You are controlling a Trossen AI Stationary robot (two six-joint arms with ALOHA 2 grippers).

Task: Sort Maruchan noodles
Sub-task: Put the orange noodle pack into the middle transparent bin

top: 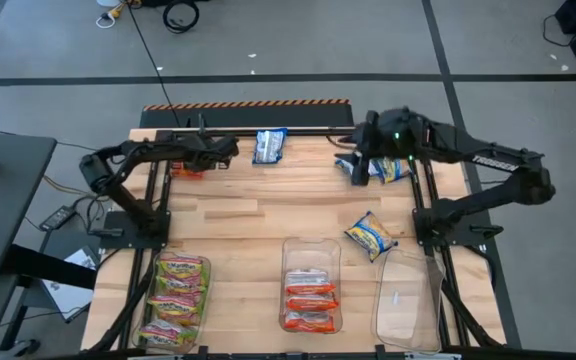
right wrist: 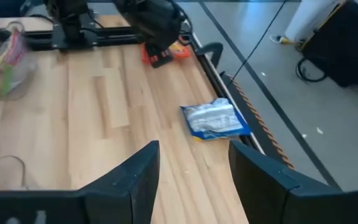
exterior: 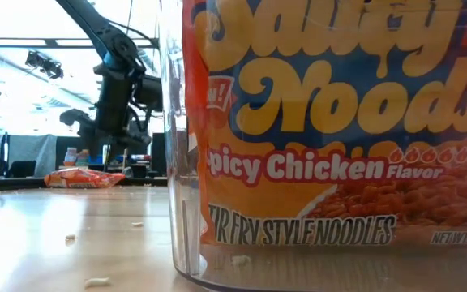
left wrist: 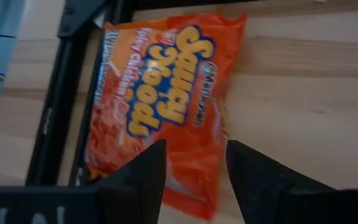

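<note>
At the surface's far left corner, our open left pincer (left wrist: 191, 163) hovers over the orange-red packet (left wrist: 160, 112), long axis running straight ahead between its fingers, while our right pincer (right wrist: 191, 167), open and empty, moves near the far right edge.

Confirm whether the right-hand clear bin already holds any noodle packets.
No. In the high view the right-hand clear bin shows only bare plastic, while a blue-and-yellow packet lies on the table beside it.
</note>
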